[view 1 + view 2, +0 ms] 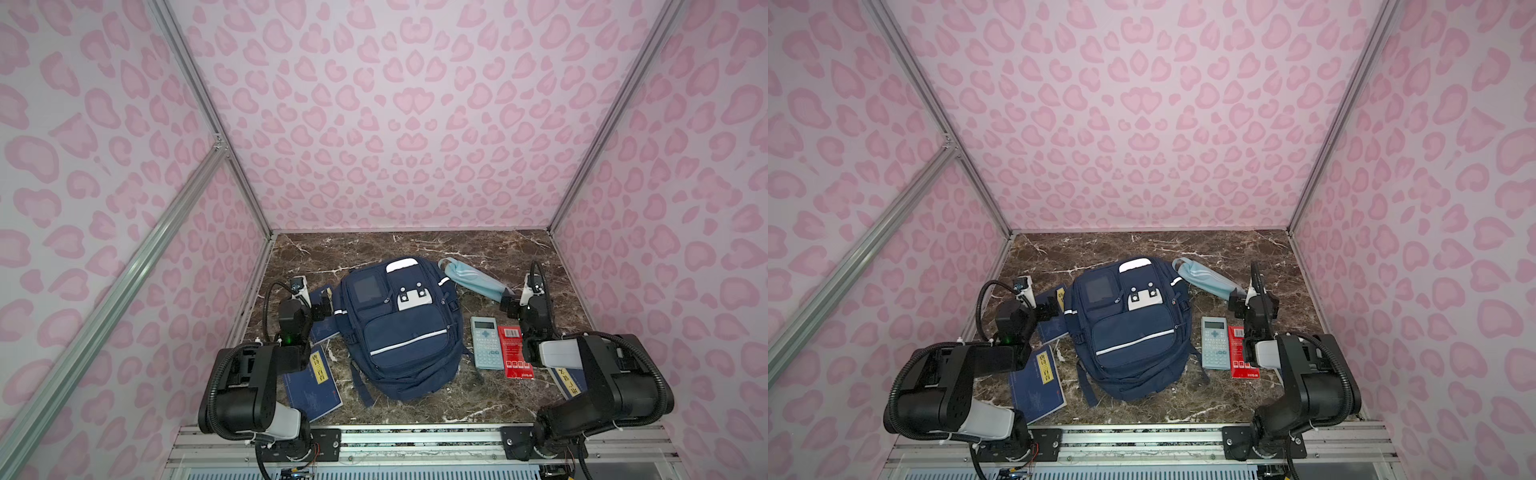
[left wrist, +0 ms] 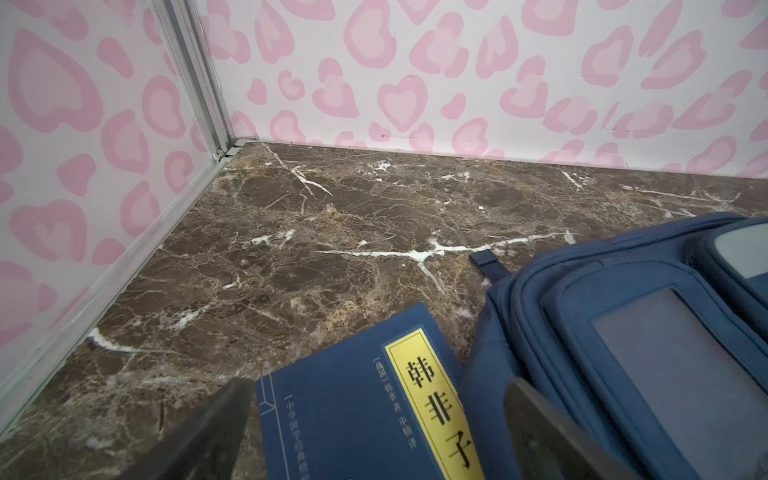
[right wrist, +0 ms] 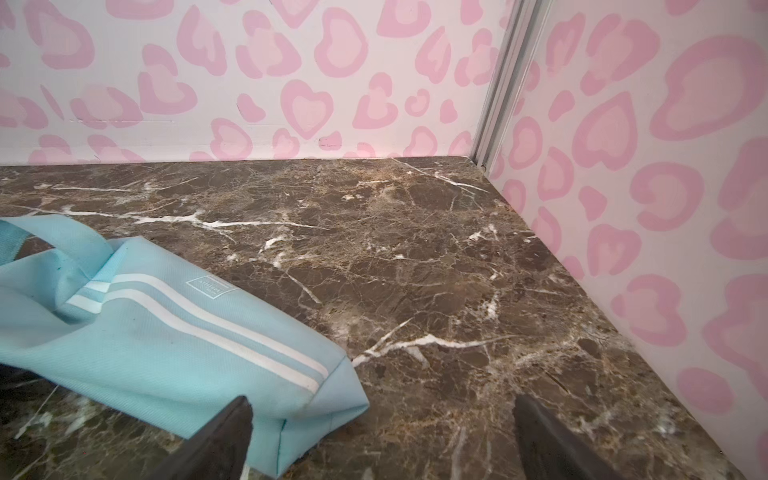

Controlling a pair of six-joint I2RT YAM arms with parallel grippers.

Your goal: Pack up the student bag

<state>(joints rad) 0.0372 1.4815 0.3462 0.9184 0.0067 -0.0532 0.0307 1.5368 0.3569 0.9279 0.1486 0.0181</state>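
The student bag (image 1: 401, 332) lies flat, front up, in the middle of the brown marble tabletop (image 1: 415, 245), its top toward the far edge. No brand shows on it, only white stripes and a white patch with dark dots. Between it and the left edge is a blue book (image 2: 361, 407) whose yellow label reads 韩非子, and nearer the front edge a second blue book (image 1: 311, 386) reads 唐诗三百首. Toward the right edge are a light blue calculator (image 1: 487, 343) and a red pack (image 1: 514, 351) with a barcode. Its white logo is too small to read, and so is the tag on the striped pouch (image 3: 166, 332) toward the far right corner. Left gripper (image 2: 378, 388): jaws spread wide, holding nothing, one finger over the marble and one over the bag's side. Right gripper (image 3: 382, 402): also wide apart and empty, one finger over the pouch's end, the other over bare marble. Can't tell if either actually touches.
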